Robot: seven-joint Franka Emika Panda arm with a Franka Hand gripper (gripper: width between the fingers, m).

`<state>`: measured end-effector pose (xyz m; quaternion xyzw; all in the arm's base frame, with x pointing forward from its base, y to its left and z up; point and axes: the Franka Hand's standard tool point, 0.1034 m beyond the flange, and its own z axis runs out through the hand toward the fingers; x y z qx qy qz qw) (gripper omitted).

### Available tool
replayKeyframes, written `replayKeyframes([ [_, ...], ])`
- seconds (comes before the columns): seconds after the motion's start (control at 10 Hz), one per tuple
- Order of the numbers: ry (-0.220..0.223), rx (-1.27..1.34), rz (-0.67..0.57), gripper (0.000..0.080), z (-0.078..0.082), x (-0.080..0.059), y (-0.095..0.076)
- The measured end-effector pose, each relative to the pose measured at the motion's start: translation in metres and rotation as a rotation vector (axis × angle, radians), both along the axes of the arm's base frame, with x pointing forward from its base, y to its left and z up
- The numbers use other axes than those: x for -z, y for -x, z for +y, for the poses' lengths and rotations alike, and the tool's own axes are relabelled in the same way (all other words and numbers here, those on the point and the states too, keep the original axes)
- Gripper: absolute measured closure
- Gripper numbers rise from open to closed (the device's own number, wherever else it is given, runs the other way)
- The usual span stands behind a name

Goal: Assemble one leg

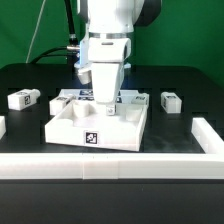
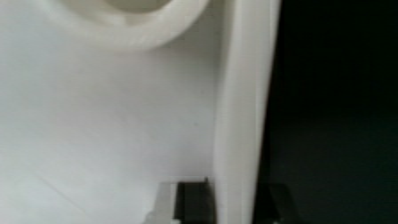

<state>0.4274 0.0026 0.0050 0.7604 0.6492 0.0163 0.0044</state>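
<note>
The white square tray (image 1: 70,122) lies in the middle of the black table, with a marker tag on its front wall. My gripper (image 1: 103,102) reaches straight down onto the tray's far side. In the wrist view my gripper (image 2: 237,205) straddles the tray's rim wall (image 2: 249,100), one dark fingertip (image 2: 192,200) inside and one outside, both pressed against it. A round hollow corner post rises from the tray's floor. One leg (image 1: 22,98) lies at the exterior view's left, another leg (image 1: 171,100) at its right, both apart from the gripper.
The marker board (image 1: 68,97) lies behind the tray, partly hidden by it and the arm. A white raised border (image 1: 110,165) runs along the table's front and up the exterior view's right side (image 1: 207,135). A green wall stands behind.
</note>
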Motion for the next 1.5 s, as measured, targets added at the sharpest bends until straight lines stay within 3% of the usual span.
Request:
replayKeyframes([
  [0.5,0.020,-0.121,0.020,0.0742,0.030,-0.001,-0.035],
  [0.9,0.020,-0.118,0.020,0.0742,0.029,-0.001,-0.034],
  [1.1,0.035,-0.173,0.025,0.0742,0.042,-0.002,-0.051],
  [1.5,0.031,-0.215,0.014,0.0742,0.066,-0.001,-0.060],
])
